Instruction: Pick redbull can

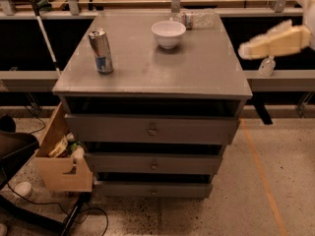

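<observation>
Gripper (pixel 252 48) hangs just off the right edge of the bench (pixel 197 75), toward the back corner. It is open. Bowl (pixel 168 33) sits near the back edge. Redbull can (pixel 101 51) stands upright by the left edge, well apart. Approach step, I judge. Next I must reach leftward past the bowl.
</observation>
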Controlling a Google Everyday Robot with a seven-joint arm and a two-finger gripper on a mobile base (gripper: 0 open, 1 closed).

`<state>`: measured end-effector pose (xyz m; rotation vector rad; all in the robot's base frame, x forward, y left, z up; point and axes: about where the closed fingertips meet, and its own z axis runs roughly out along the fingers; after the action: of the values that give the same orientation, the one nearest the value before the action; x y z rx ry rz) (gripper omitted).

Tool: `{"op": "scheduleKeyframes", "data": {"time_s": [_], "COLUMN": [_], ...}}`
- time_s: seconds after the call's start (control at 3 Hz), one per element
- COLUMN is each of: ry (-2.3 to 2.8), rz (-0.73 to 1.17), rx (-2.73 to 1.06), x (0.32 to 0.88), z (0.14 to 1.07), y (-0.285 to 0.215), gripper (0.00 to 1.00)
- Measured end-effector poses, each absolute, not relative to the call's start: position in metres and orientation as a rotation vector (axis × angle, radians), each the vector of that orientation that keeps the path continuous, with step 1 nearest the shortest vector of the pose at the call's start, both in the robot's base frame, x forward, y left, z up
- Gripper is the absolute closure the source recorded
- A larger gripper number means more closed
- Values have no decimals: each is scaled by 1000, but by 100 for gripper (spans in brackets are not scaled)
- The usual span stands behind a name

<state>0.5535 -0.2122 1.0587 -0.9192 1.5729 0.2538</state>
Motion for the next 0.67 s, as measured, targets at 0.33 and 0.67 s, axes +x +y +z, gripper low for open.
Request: {"op": "scheduleKeyframes", "data": {"time_s": [0.33,0.67], "ry": [1478,1481], "rz": [306,307], "rx": [-845,-844], "x": [566,565], "z": [1092,1092], "y": [-189,-189], "gripper": [0,0]}}
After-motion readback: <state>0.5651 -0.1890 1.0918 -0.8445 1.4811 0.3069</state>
